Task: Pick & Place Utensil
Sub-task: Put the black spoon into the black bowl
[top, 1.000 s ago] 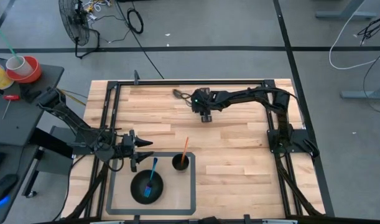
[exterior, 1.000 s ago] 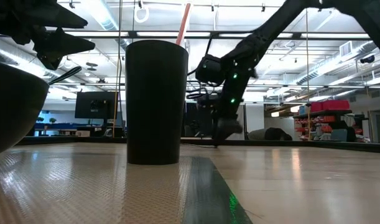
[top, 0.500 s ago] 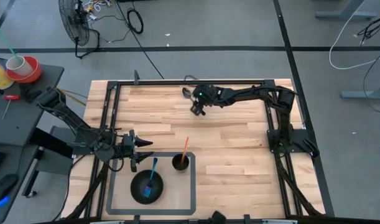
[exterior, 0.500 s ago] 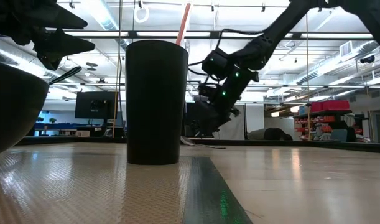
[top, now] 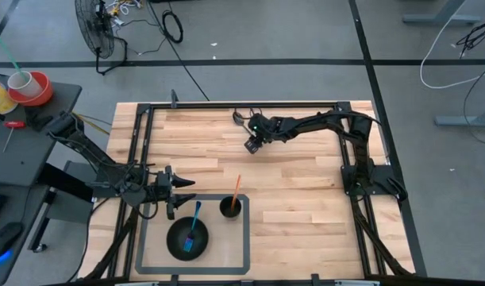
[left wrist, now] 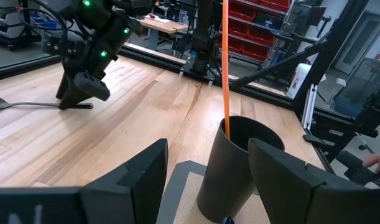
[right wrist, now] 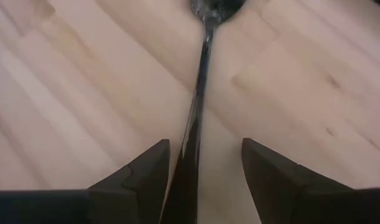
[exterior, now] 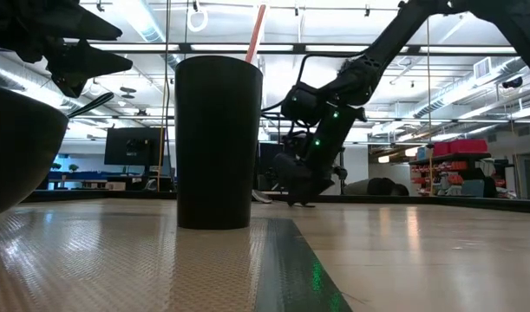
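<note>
A metal spoon [top: 239, 121] lies flat on the wood table near its far edge. In the right wrist view its bowl [right wrist: 214, 7] points away and its handle [right wrist: 199, 93] runs back between my fingers. My right gripper [right wrist: 205, 146] is open and low at the table [exterior: 296, 196], with one finger on each side of the handle's end [left wrist: 84, 106]. My left gripper [left wrist: 208, 146] is open and hovers by the mat's left side [top: 181, 196], near a black cup [top: 231, 208] holding an orange stick. My right gripper comes down slanting from above over the spoon's handle, fingers lying along it. The left finger [right wrist: 140, 180] stands close beside the handle. Whether either finger touches it cannot be told.
A dark-framed mat [top: 147, 254] sits at the near edge. On it stand the black cup and a black bowl [top: 178, 242] with a blue utensil [top: 194, 221]. A black frame [top: 147, 111] rims the table. Bare wood lies between the spoon and the mat.
My right gripper has swung a little toward the table's left and the spoon, tipped and turned at the wrist, and then come down to the table over the spoon's handle. The left arm has kept still.
</note>
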You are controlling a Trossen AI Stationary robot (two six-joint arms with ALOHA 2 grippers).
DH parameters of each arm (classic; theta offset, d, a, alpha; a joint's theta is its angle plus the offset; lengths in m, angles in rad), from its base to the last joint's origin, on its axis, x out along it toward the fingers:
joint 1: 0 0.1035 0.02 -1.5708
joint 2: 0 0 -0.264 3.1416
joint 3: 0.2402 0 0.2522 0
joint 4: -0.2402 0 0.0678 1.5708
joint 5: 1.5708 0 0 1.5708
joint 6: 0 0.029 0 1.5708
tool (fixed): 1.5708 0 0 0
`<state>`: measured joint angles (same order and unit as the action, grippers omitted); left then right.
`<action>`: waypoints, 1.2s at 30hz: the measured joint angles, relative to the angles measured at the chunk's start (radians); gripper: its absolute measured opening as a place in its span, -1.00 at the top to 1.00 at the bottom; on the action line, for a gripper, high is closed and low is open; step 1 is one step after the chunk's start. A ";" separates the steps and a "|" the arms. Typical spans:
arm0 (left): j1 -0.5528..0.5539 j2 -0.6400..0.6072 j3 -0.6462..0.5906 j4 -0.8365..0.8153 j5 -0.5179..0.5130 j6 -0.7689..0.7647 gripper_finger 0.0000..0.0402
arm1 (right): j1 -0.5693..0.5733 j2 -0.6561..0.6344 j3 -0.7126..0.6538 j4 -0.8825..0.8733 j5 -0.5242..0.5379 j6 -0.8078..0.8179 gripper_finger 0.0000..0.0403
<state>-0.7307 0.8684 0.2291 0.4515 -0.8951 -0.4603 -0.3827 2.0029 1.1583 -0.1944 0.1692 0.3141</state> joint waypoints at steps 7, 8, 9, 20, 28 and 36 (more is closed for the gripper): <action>0.000 0.000 0.000 0.000 0.001 0.000 -0.13 | 0.037 -0.020 0.003 -0.162 -0.052 0.026 -0.02; 0.000 0.000 0.000 0.000 0.001 0.000 -0.13 | 0.042 -0.029 0.003 -0.193 -0.057 0.026 -0.02; 0.000 0.000 0.000 0.000 0.001 0.000 -0.13 | 0.048 -0.037 0.002 -0.222 -0.066 0.026 -0.02; 0.000 0.000 0.000 0.000 -0.001 0.000 -0.13 | 0.074 -0.112 -0.008 -0.180 0.003 0.037 -0.02; 0.000 0.000 0.000 0.000 -0.002 0.000 -0.13 | 0.069 -0.036 -0.008 0.090 0.134 0.042 -0.02; 0.000 0.000 0.000 0.000 0.001 -0.007 -0.13 | 0.043 0.052 -0.002 0.156 0.130 0.092 0.00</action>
<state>-0.7307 0.8684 0.2291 0.4511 -0.8940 -0.4675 -0.3393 2.0552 1.1564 -0.0388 0.2996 0.4059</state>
